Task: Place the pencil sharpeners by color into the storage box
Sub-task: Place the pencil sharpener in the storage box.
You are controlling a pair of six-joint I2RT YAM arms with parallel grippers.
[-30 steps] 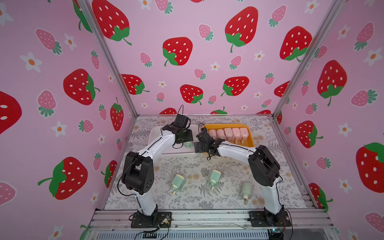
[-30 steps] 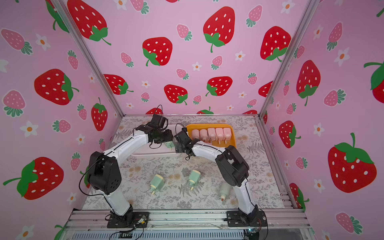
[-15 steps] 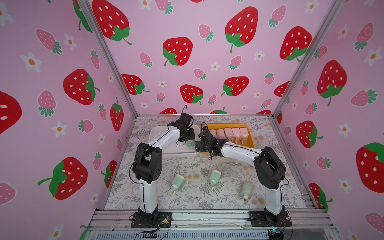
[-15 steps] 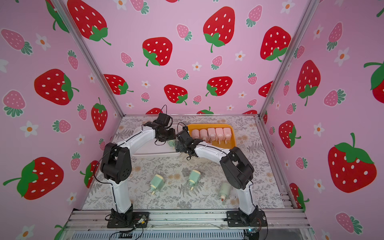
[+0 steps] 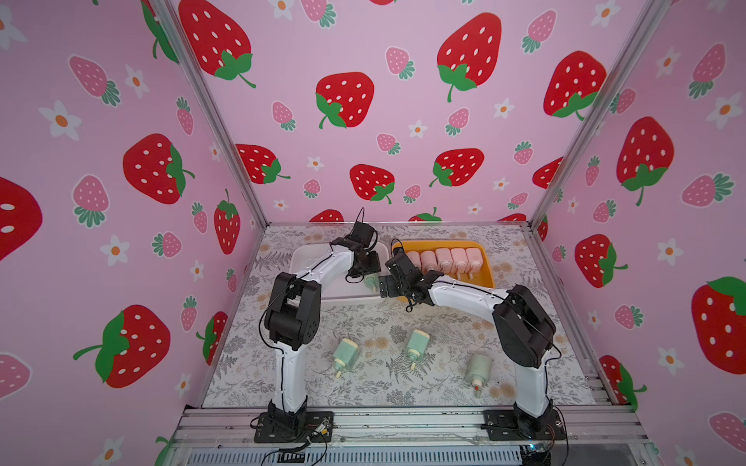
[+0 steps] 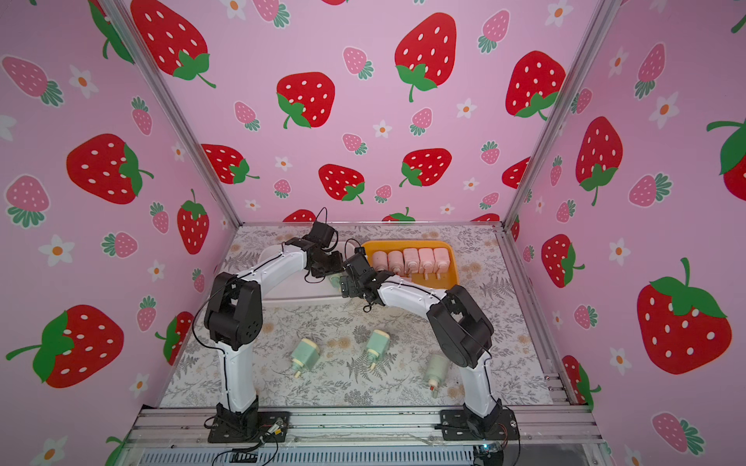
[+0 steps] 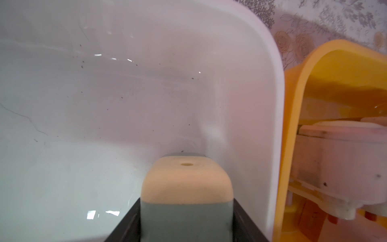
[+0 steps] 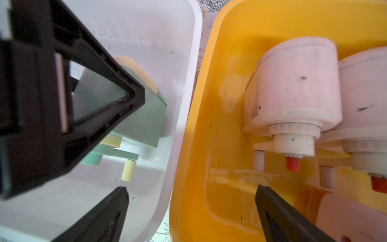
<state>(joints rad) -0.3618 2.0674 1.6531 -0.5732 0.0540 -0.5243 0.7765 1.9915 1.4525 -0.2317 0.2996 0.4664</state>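
Left tool clamps the mint-green boxy plastic pencil sharpener by its flat sides; seemingly light, stiff, slippery. Right tool gapes empty.

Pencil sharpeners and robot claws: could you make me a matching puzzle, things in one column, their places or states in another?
1. mint green plastic sharpener clamped by the left gripper
2. row of pale pink plastic sharpeners
3. three loose mint green sharpeners
4. right gripper

A. open, empty
B. lying on the flowered table cover
C. inside the orange plastic tray
D. inside the white plastic tray

Pairs: 1-D, 2-C, 3-B, 4-A
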